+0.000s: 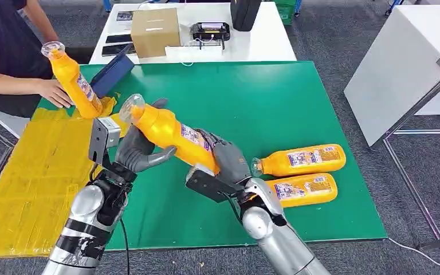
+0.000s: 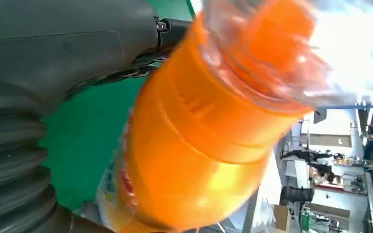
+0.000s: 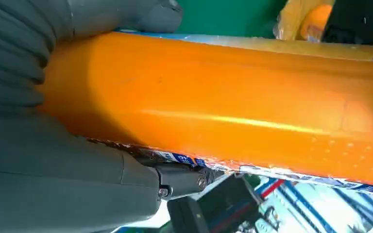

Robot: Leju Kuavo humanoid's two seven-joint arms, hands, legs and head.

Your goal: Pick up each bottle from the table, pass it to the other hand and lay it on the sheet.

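An orange bottle (image 1: 172, 132) with a clear cap is tilted in the air above the green mat (image 1: 252, 97). My right hand (image 1: 229, 160) grips its labelled lower body, and my left hand (image 1: 134, 152) is open around its upper part below the cap, fingers above and beneath it. The left wrist view has the bottle (image 2: 204, 145) close against my left hand (image 2: 68, 48). In the right wrist view the bottle (image 3: 223, 107) lies across my right hand (image 3: 53, 179). The yellow sheet (image 1: 34, 172) covers the table's left side. Two more orange bottles (image 1: 301, 160) (image 1: 303, 189) lie on the mat at the right.
A person's hand (image 1: 54, 91) rests beside another orange bottle (image 1: 74, 80) standing at the sheet's far end, next to a blue case (image 1: 112, 74). A white table (image 1: 252, 46) with a cardboard box (image 1: 154, 31) stands behind. Another white table (image 1: 401, 63) is at the right.
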